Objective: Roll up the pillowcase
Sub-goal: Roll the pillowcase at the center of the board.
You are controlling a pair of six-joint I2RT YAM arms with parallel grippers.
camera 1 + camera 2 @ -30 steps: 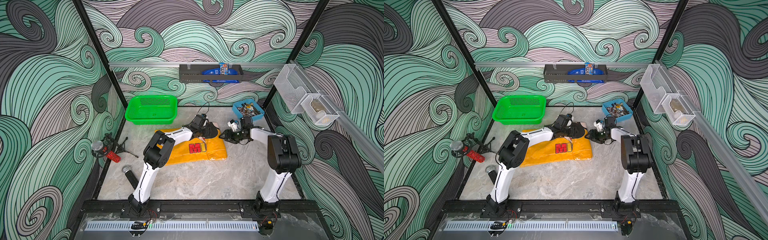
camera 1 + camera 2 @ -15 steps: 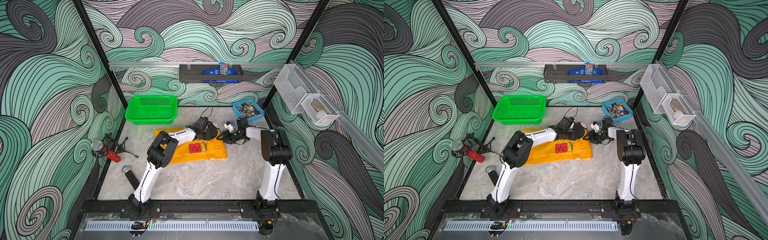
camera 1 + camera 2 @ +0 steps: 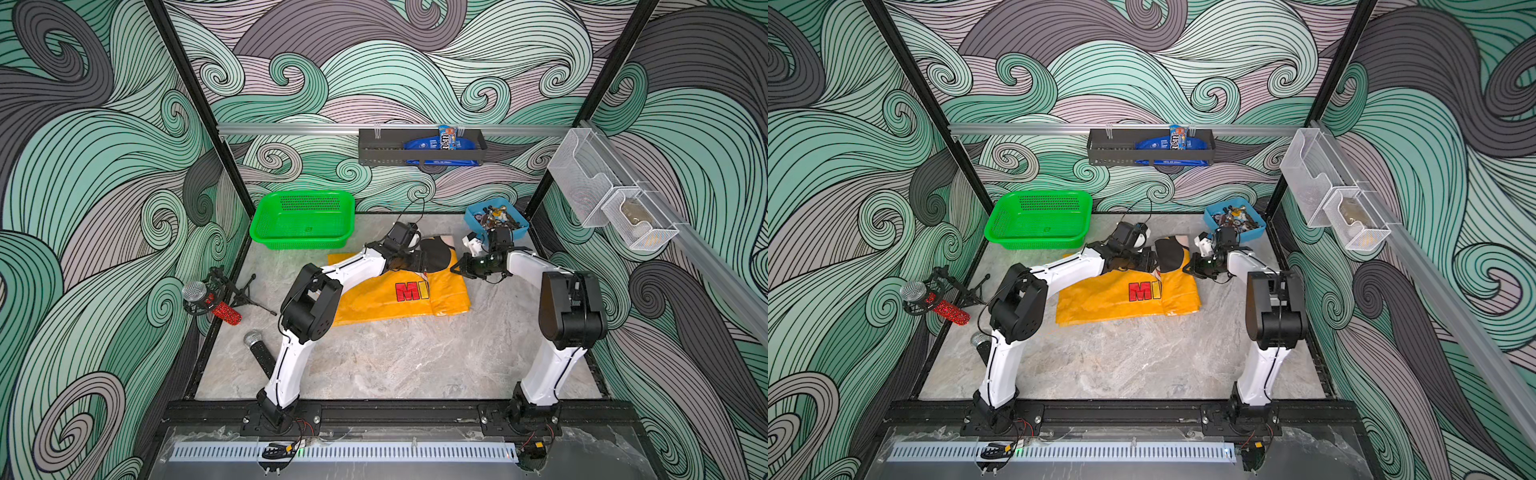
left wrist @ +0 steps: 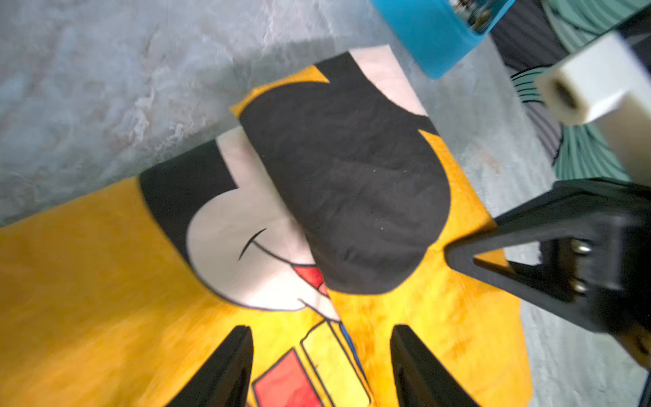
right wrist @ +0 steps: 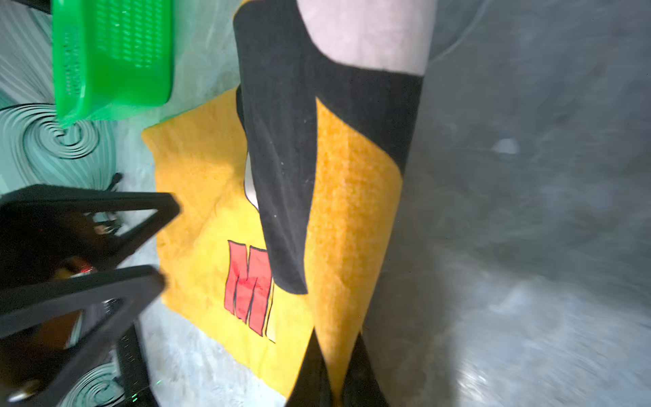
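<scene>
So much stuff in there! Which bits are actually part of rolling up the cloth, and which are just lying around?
In use:
- pillowcase
- left gripper, open over it
- right gripper, shut on its folded edge

Lying about:
- green basket
- blue tray of small parts
- red microphone on a stand
- black microphone
- wall rack

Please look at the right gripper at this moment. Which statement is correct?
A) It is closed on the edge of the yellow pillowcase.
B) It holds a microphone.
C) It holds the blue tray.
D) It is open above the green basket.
A: in the right wrist view the right gripper has its jaws pinched together on the yellow edge of the pillowcase.
</scene>
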